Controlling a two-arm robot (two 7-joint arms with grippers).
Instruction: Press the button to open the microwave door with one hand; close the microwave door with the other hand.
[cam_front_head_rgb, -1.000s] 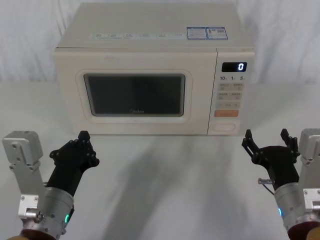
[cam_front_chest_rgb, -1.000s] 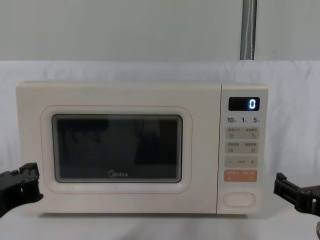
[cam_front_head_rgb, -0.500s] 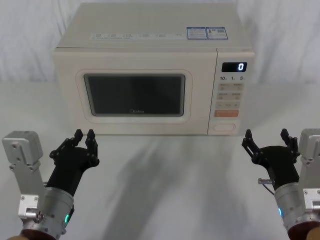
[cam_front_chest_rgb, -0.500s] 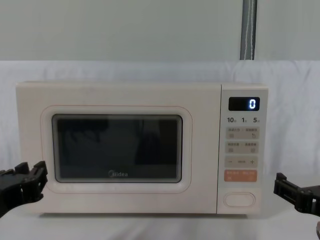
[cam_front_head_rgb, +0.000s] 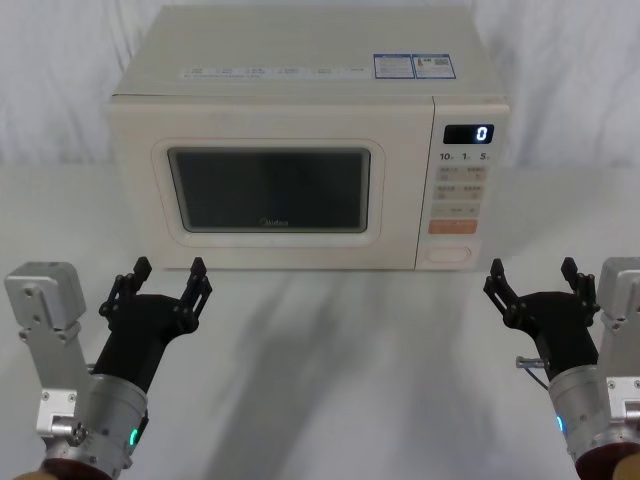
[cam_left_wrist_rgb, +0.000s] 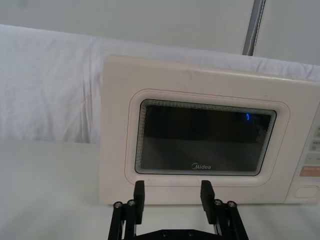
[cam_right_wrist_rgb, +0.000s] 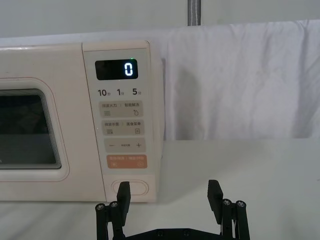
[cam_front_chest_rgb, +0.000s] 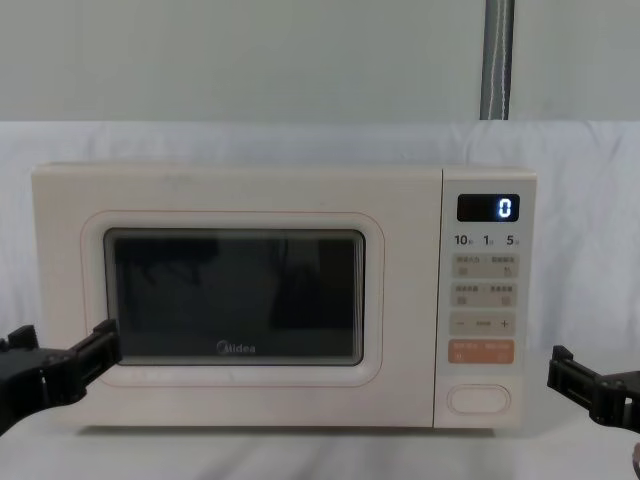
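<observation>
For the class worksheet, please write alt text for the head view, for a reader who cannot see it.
A cream microwave with its door shut stands on a white table, its display reading 0. The left gripper and right gripper wait in front of it, jaws open, touching nothing.

Cream microwave (cam_front_head_rgb: 300, 100) at frame centre, door (cam_front_head_rgb: 270, 190) with dark glass window; black display (cam_front_head_rgb: 468, 134) showing white "0"; orange button (cam_front_head_rgb: 452, 226). Black grippers, left (cam_front_head_rgb: 166, 281) and right (cam_front_head_rgb: 532, 280), above white table (cam_front_head_rgb: 350, 380).
</observation>
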